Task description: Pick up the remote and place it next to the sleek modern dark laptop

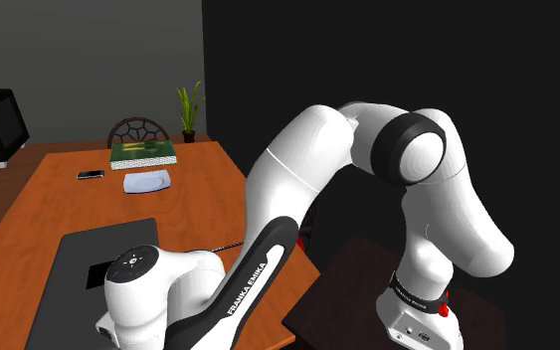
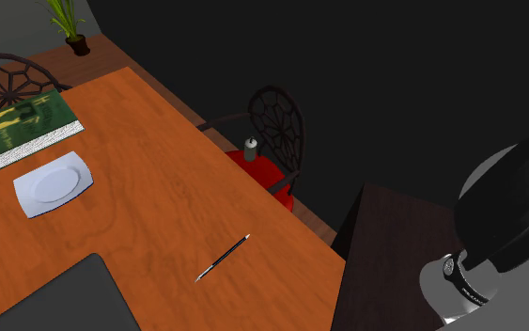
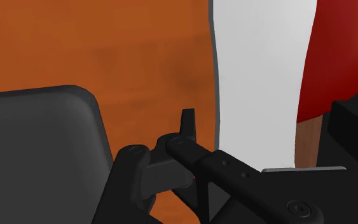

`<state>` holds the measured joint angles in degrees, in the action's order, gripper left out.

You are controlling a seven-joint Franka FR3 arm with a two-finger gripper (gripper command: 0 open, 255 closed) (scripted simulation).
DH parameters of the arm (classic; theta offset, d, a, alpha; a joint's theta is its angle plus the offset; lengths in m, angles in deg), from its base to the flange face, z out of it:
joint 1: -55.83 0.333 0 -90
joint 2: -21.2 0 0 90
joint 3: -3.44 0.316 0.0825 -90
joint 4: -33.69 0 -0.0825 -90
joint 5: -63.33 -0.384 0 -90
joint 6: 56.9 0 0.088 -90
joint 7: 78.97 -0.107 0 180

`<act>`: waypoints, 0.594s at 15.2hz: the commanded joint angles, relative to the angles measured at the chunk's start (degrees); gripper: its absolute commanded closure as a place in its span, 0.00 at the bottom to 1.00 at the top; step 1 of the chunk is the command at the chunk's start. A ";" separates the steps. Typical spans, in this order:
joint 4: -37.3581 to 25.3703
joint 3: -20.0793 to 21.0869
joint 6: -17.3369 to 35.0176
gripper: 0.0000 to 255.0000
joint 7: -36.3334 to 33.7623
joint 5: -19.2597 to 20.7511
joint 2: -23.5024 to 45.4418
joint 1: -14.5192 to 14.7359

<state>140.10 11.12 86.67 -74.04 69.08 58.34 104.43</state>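
Observation:
The remote (image 1: 91,175) is a small flat dark bar lying on the wooden table (image 1: 59,204) at the far side, left of a pale plate (image 1: 148,182). The dark laptop (image 1: 93,261) lies shut at the table's near end; its corner (image 2: 65,301) also shows in the second exterior view. The arm is folded back, and its white wrist (image 1: 138,280) hangs low over the laptop's near edge, far from the remote. In the wrist view the black gripper (image 3: 185,149) sits beside the laptop's rounded corner (image 3: 37,146), with nothing seen in its grasp.
A green book (image 1: 143,151) lies behind the plate, and a potted plant (image 1: 188,109) stands at the far corner. A black pen (image 2: 223,257) lies near the laptop. A chair with a red seat (image 2: 276,174) stands along the table's side, and another chair (image 1: 138,127) at its far end.

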 commanded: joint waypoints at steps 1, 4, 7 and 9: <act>0.00 0.00 0.00 0.00 0.00 0.00 0.00 0.00; 0.00 0.00 0.00 0.00 0.00 0.00 0.00 0.00; 0.72 0.62 -3.76 0.00 0.45 -0.71 -4.50 -0.55; 0.79 0.77 -4.81 0.00 0.58 -0.91 -5.62 -0.67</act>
<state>141.34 11.84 82.65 -73.57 68.27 52.99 103.82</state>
